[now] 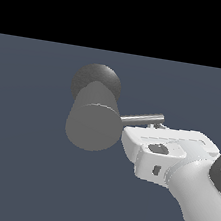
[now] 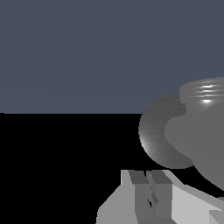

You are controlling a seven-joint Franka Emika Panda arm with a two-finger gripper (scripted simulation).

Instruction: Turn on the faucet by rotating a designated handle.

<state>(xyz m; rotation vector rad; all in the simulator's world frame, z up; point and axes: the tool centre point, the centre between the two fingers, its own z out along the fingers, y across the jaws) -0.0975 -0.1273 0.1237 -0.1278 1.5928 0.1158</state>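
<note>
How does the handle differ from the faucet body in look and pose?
The handle is a thin, shiny rod; the faucet body is a thick, matte cylinder. The handle sticks out sideways toward the exterior view's right; the body's flat round end faces the camera. Both are grey.

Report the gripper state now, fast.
Gripper: closed, fingers pressed together with no visible gap and nothing between them; it sits right beside the handle of the faucet, not holding it.

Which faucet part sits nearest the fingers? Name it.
The handle: the thin shiny rod sticking out of the faucet, just above the gripper. The thick cylinder and dark base lie farther off.
</note>
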